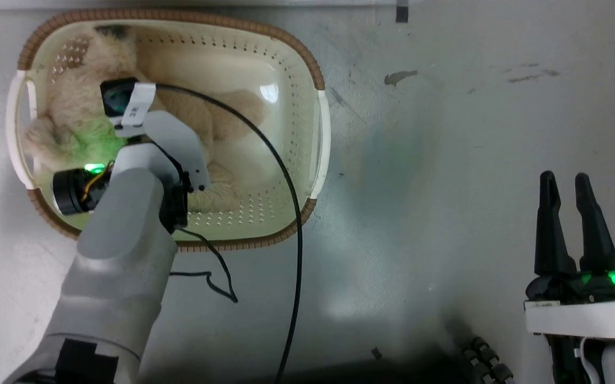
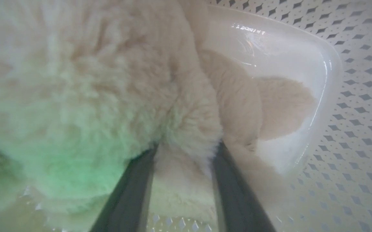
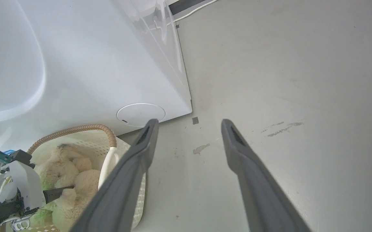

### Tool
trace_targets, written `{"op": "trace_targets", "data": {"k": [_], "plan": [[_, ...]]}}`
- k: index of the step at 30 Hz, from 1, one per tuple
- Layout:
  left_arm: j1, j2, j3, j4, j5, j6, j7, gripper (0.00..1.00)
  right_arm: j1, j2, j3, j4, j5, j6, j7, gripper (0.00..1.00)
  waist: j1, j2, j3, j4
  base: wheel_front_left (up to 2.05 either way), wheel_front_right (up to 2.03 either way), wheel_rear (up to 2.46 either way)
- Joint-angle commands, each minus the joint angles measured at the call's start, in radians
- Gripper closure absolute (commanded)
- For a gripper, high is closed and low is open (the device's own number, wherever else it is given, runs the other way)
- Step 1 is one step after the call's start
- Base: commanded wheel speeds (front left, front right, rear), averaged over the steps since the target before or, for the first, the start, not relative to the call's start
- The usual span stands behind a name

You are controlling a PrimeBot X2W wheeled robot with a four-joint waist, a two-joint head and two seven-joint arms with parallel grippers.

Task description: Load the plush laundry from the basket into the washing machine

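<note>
— Nearest first?
— The right gripper, at four o'clock in the head view, fingers parted above the grey floor.
— And the left?
— The left gripper reaches down into the basket at ten o'clock. Its fingers stand apart, with a fold of the plush laundry filling the gap. I cannot tell whether they pinch it.
— Farther on?
— The washing machine, just behind the basket.
</note>
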Motion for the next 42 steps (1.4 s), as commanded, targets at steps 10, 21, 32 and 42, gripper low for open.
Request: {"op": "trace_targets", "data": {"k": [10,21,32,42], "plan": [[-0.01,-0.023,-0.061,0.049,-0.008,-0.011,0.016,1.0,-0.051,-0.003,0.025,0.043,0.02,0.001,-0.014,0.0,-0.0001,-0.0001,-0.039,0.038,0.0,0.0,0.0],[0.086,-0.063,-0.106,0.026,-0.035,-0.084,-0.052,1.0,-0.056,-0.003,0.021,0.126,-0.001,0.001,-0.014,0.0,-0.0001,-0.0001,-0.214,0.106,0.0,0.0,0.0],[0.232,-0.093,-0.166,-0.052,-0.113,-0.202,-0.196,1.0,0.018,-0.003,-0.033,0.2,-0.072,0.001,-0.014,0.0,-0.0001,-0.0001,-0.449,0.236,0.0,0.0,0.0],[0.343,-0.095,-0.221,-0.157,-0.15,-0.251,-0.346,1.0,0.107,-0.003,-0.051,0.251,-0.101,0.001,-0.014,0.0,-0.0001,-0.0001,-0.631,0.302,0.0,0.0,0.0]]}}
